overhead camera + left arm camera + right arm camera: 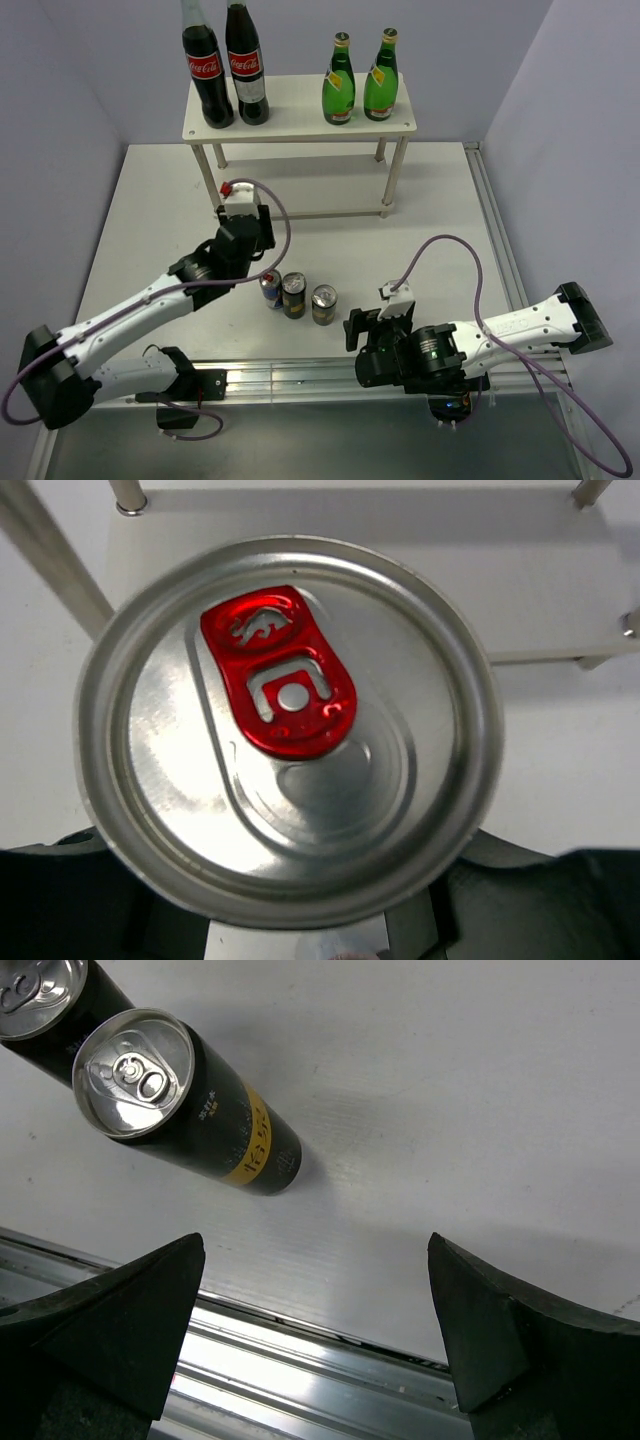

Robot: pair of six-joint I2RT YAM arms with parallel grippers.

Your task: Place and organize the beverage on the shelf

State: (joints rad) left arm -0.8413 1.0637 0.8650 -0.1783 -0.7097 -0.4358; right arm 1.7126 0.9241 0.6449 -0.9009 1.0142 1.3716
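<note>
Blue-and-silver can (290,730) is gripped by my left jaws at the near left of the shelf (295,112), green bottles (339,88) on its top, and my right jaws gape empty beside the dark cans (293,296).

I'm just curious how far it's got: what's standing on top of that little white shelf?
On the shelf top board stand two cola bottles, left, and two green bottles, right. Seen from above, that board leaves the tier beneath it in view.
</note>
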